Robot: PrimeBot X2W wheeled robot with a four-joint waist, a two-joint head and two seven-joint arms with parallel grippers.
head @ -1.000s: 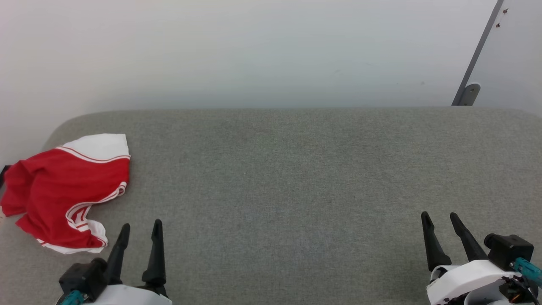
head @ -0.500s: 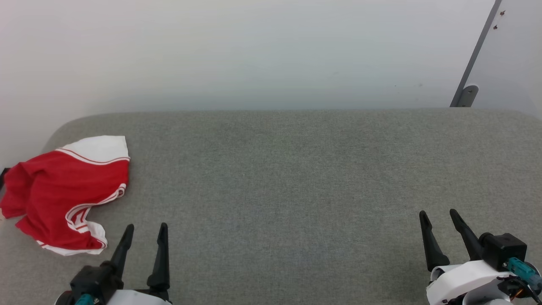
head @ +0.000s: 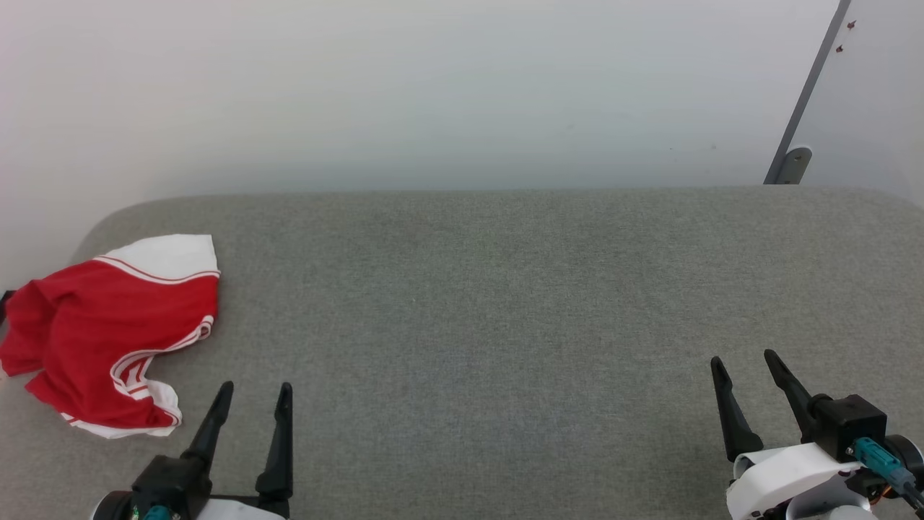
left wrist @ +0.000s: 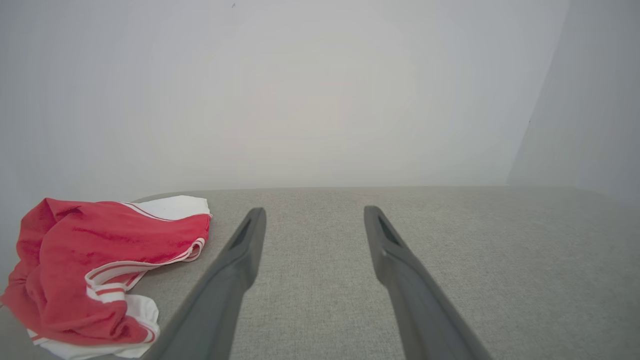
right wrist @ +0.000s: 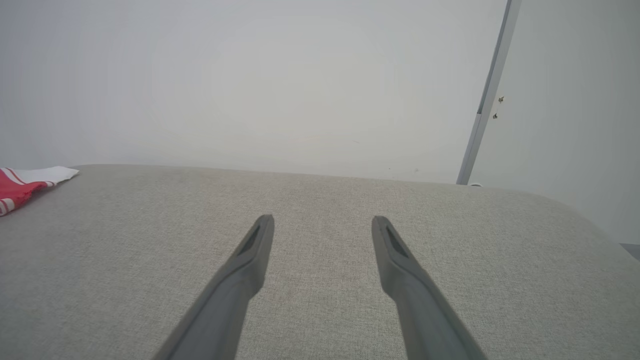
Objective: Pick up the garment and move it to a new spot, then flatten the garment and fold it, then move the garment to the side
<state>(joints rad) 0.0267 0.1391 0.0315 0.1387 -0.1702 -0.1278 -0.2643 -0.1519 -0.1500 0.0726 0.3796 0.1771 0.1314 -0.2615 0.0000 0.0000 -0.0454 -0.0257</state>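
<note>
Two grippers, fingers apart and empty: left gripper [head: 258,386], right gripper [head: 742,357]. The red shirt [head: 108,332] lies crumpled at the left edge of the grey pad [head: 505,325], just beside the left one; reach there and pinch a thick fold, not a thin hem

the garment [head: 101,332] is soft matt cloth, red with white trim. the table [head: 505,303] has a grey woven fabric cover, rough and matt. gripper fingers [left wrist: 235,270] look like dark matt plastic. the far wall [head: 433,87] is smooth, matt white.
</note>
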